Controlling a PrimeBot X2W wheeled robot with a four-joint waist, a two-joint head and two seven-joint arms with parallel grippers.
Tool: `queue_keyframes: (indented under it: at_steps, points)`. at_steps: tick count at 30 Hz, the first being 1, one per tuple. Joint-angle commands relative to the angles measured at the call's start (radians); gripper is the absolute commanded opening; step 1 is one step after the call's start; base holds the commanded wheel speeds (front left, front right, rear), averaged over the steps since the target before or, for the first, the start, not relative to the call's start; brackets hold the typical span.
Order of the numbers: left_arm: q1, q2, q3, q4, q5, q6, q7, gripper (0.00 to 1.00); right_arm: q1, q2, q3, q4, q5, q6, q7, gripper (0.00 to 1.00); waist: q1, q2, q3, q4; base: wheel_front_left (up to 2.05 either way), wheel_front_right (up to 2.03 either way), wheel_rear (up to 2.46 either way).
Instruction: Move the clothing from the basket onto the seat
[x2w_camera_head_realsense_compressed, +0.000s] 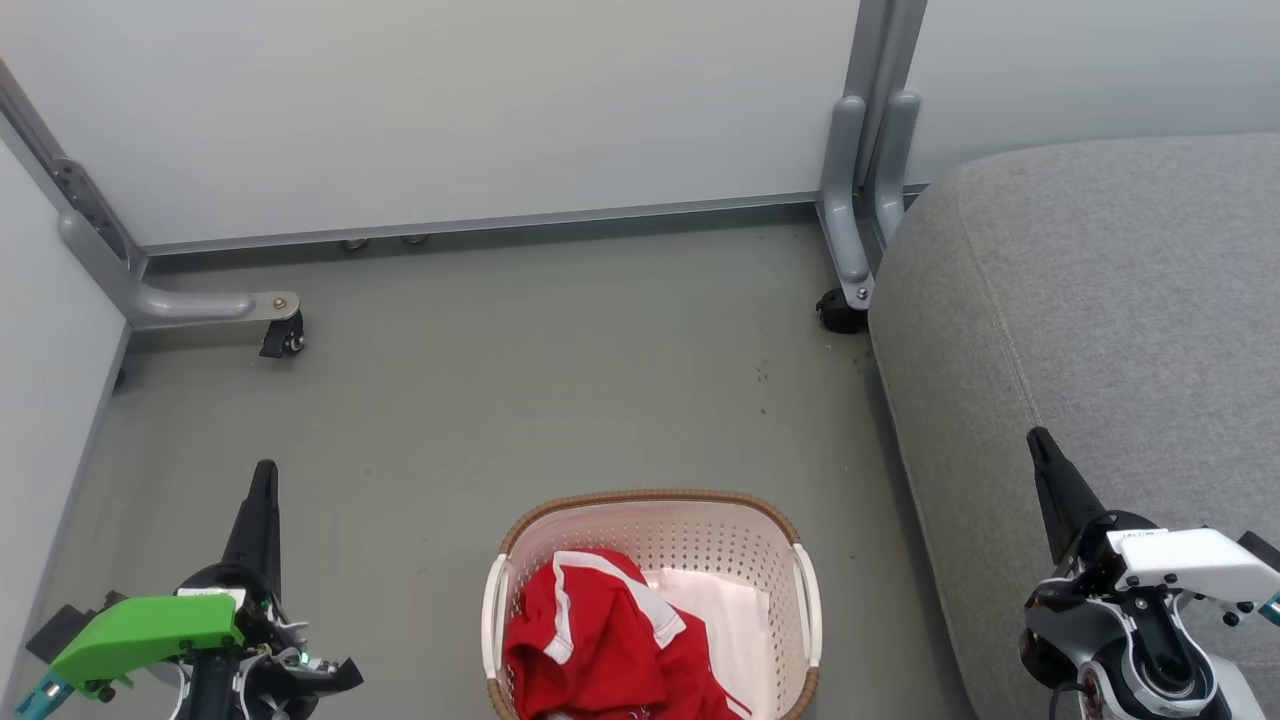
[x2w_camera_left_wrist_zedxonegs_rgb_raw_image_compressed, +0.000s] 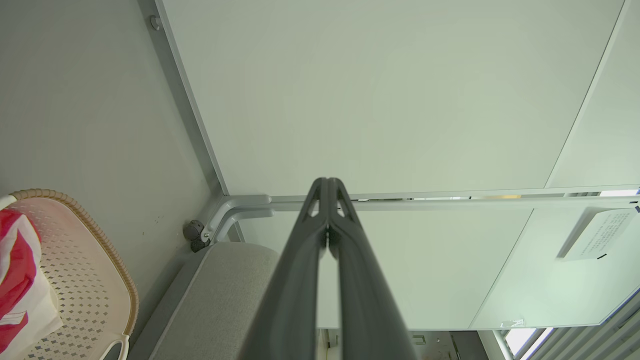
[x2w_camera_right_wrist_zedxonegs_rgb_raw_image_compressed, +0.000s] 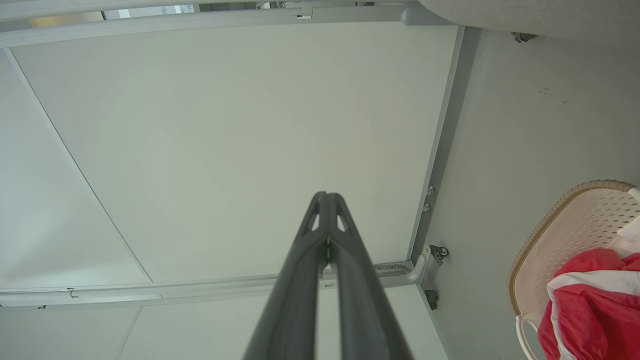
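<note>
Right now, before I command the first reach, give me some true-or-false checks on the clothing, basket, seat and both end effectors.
1. The clothing lies inside the basket. True.
2. The seat is on the robot's left. False: it is on the right of the basket.
3. The left end effector is shut and empty. True.
4. The right end effector grips a red garment. False: it is shut and empty.
5. The basket stands on the seat. False: it stands on the floor.
</note>
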Motion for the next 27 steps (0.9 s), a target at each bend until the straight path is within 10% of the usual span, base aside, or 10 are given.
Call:
queue_keyframes:
  at_steps: [1, 6, 7, 27]
  points:
    - [-0.011, 0.002, 0.001, -0.002, -0.003, -0.005, 0.003, 0.0, -0.009, -0.002, 0.0, 0.001, -0.005, 0.0, 0.001, 0.0, 0.0, 0.0, 0.0, 0.0, 0.0, 0.0, 0.0]
    - [-0.011, 0.002, 0.001, -0.002, -0.003, -0.005, 0.003, 0.0, -0.009, -0.002, 0.0, 0.001, -0.005, 0.0, 0.001, 0.0, 0.0, 0.0, 0.0, 0.0, 0.0, 0.0, 0.0]
    - [0.0, 0.0, 0.0, 0.0, 0.0, 0.0, 0.0, 1.0, 0.0, 0.0, 0.0, 0.0, 0.0, 0.0, 0.0, 1.0, 0.0, 0.0, 0.0, 0.0, 0.0, 0.0, 0.0]
    - [-0.017, -0.002, -0.061, -0.051, 0.11, 0.001, -0.085, 1.0, 0.002, -0.016, 0.049, -0.041, -0.166, 0.0, -0.084, 1.0, 0.0, 0.0, 0.007, -0.002, 0.0, 0.0, 0.0]
